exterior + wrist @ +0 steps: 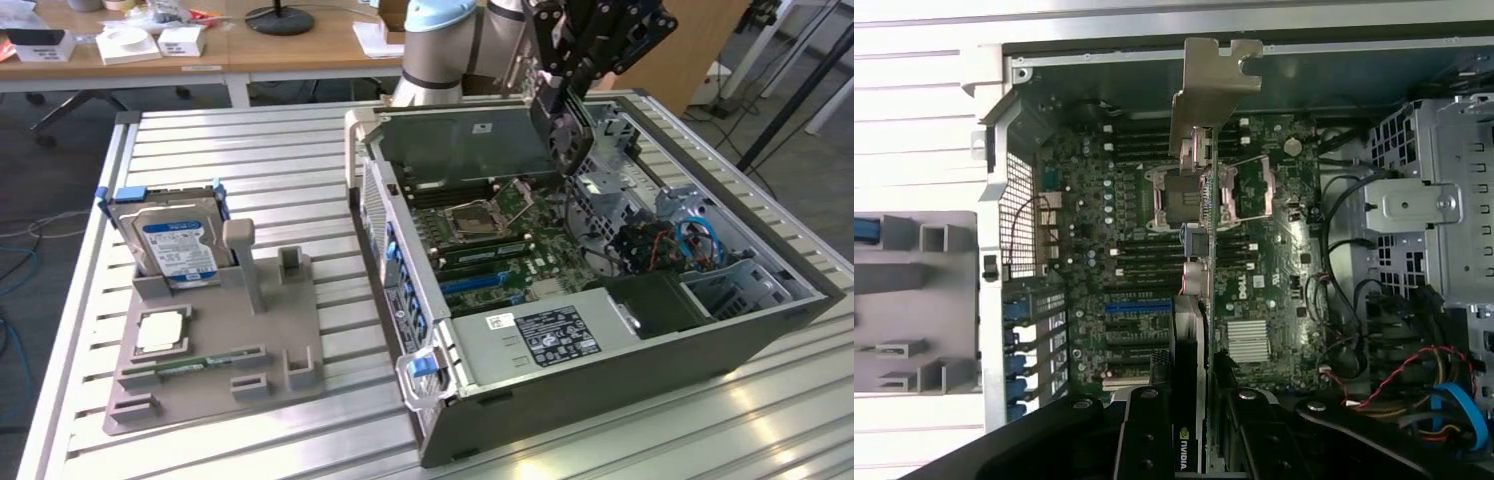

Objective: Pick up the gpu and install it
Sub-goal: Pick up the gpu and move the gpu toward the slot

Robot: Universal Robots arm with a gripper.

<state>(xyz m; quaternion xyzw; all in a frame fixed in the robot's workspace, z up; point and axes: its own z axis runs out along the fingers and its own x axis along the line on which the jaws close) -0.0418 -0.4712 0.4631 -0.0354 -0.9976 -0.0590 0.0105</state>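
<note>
- Gripper [567, 75] clamped on the gpu [561, 135], card edge-on, metal bracket at the end away from the fingers.
- It's hanging over the open PC case [747, 330], above the motherboard [1094, 200] and CPU socket [474, 218].
- Cables [694, 240] and a drive cage [1444, 200] crowd the case's side at the exterior view's right.
- Hard drive [180, 245] stands in a gray holder [214, 370] near the table's [267, 130] edge at the exterior view's left, well apart.

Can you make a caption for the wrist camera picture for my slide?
The tool holds the gpu edge-on above the open computer's motherboard.
</note>
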